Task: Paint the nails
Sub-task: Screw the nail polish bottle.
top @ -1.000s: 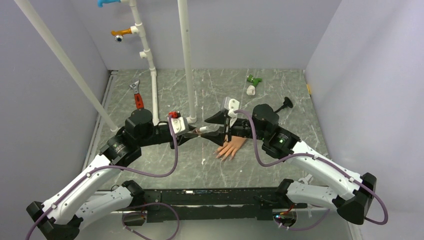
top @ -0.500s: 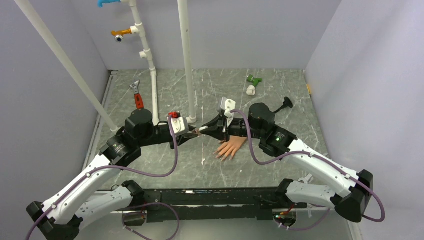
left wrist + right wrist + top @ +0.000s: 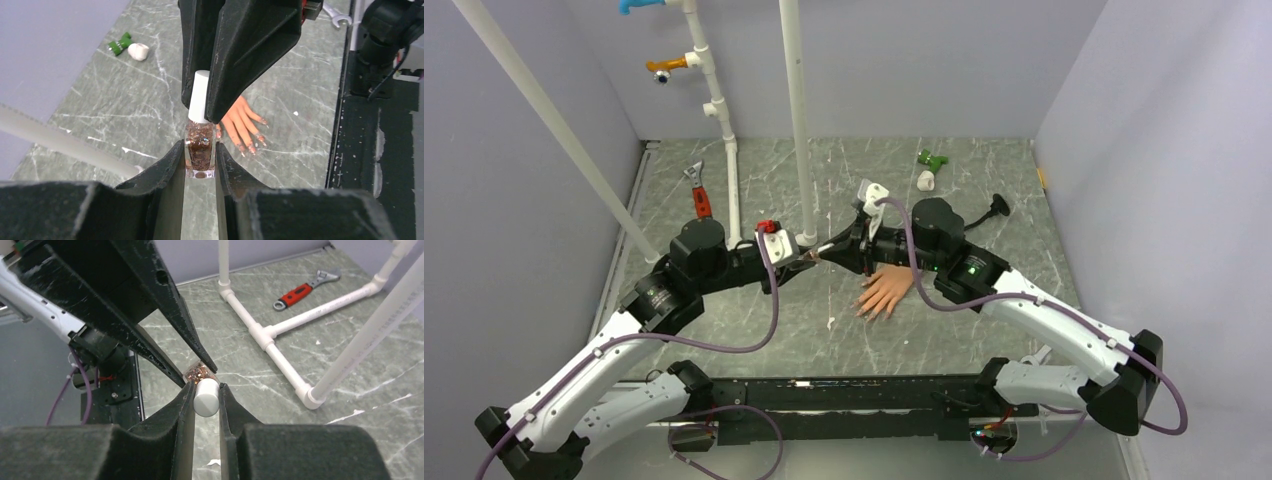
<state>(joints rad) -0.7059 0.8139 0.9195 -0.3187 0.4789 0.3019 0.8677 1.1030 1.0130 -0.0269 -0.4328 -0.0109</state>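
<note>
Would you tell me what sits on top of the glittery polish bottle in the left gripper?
A white cap, pinched by the right gripper, tops the polish bottle held in the left gripper. Any brush under the cap is covered.

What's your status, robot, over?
Left gripper shut on polish bottle. Right gripper shut on white cap, cap still on. Mannequin hand on table, nails uncovered.

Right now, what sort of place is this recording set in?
Probably a robotics lab test cell, not a salon: plain grey walls enclose a marble-patterned tabletop, a white PVC pipe frame stands on it, and a red-handled wrench and a mannequin hand lie there.
</note>
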